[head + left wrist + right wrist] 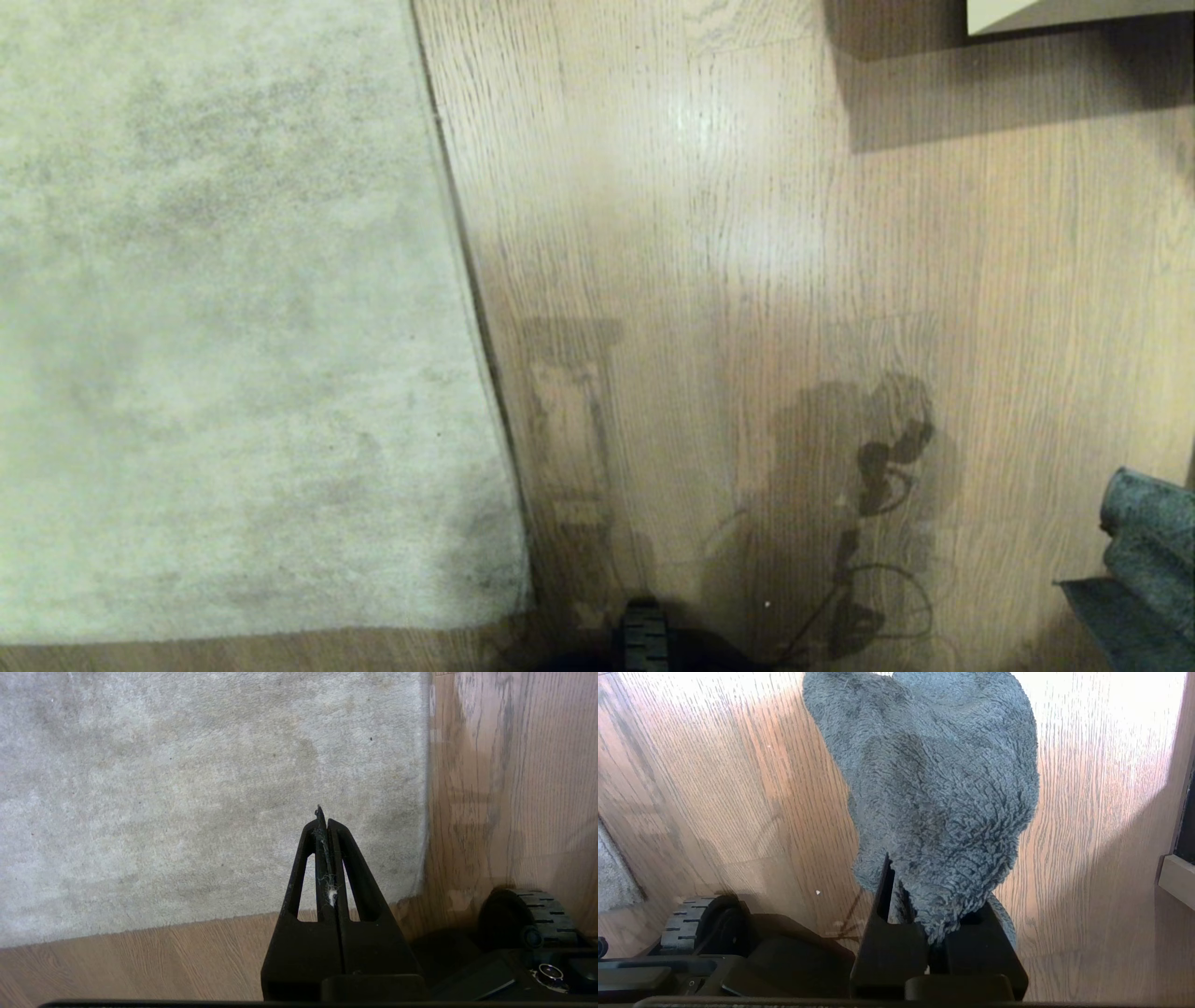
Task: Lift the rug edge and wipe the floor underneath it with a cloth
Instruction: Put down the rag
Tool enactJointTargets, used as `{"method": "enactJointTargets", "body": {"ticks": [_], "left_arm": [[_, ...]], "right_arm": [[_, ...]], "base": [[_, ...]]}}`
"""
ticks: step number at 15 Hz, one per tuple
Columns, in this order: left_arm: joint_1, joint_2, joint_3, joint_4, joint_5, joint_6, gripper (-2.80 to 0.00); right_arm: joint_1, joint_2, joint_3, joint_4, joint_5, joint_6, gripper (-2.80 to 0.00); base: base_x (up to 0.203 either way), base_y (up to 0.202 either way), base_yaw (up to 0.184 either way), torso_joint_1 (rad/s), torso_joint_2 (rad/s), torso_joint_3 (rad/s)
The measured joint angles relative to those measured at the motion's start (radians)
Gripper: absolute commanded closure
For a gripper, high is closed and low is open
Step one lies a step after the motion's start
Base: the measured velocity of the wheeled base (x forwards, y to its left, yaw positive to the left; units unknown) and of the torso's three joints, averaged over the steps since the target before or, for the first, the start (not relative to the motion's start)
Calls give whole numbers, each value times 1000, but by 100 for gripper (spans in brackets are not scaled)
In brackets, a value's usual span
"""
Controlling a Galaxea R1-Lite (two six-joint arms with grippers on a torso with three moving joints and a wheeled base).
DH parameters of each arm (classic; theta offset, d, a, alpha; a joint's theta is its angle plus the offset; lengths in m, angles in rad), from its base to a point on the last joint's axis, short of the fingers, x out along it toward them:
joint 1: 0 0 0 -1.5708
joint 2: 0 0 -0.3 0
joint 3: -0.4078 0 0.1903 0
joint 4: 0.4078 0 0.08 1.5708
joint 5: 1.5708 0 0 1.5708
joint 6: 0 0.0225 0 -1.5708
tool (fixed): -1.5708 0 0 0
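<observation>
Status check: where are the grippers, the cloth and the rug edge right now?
Left gripper shut, empty, above rug corner. Right gripper shut on cloth, over bare floor. Rug edge flat, not lifted. Nothing in the way.

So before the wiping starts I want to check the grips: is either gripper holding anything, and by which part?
The right gripper is shut on one end of the cloth, the rest draping forward. The left gripper is shut, holding nothing.

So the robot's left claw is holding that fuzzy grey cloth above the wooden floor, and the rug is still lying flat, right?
Not quite: the right gripper holds the cloth above the floor, as the right wrist view shows. The left gripper is shut and empty over the flat rug edge.
</observation>
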Motion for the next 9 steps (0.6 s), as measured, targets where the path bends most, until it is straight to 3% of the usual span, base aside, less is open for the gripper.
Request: {"method": "enactJointTargets", "body": {"ticks": [9], "left_arm": [[-1,0,0,-1,-3,-1,0]], "right_arm": [[0,0,0,0,-1,0,0]], "base": [[0,0,0,0,0,0]]}}
